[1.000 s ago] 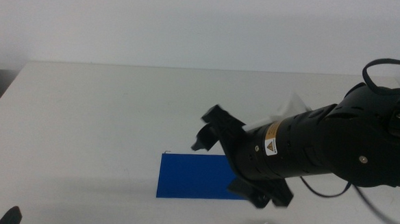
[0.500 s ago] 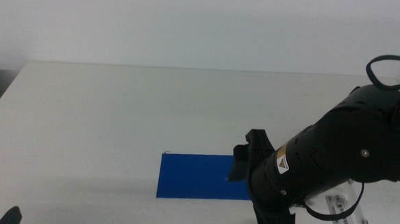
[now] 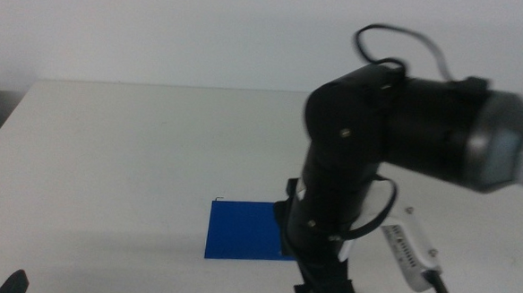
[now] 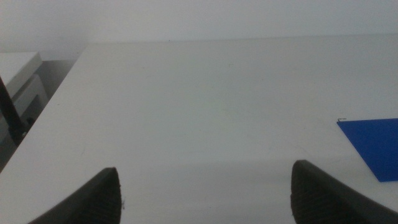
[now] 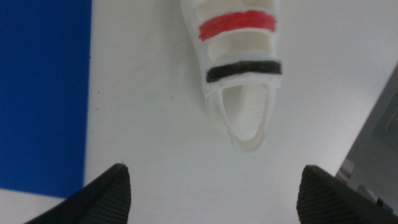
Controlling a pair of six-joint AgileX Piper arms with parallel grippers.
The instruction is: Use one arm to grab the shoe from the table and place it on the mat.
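Note:
The white shoe (image 5: 239,68) with a red and a black stripe lies on the table (image 3: 136,149), just in front of the dark-blue mat (image 3: 244,231) (image 5: 43,93). My right gripper (image 5: 214,199) hangs open directly above the shoe, its jaws wide on either side of the heel opening and touching nothing. In the middle view the right arm (image 3: 379,135) bends steeply down at the table's front edge, beside the mat's right end, and covers the shoe. My left gripper (image 4: 205,199) waits open over bare table at the front left (image 3: 12,284), with the mat's corner (image 4: 373,146) to its right.
A grey-white part with a black cable (image 3: 409,248) hangs off the right arm near the front edge. Off the table's left edge stands a pale shelf-like thing (image 4: 18,81).
The right arm has reared up and turned its wrist down. Its gripper moved from over the mat's right end to the front edge, above the shoe. The left arm stayed still.

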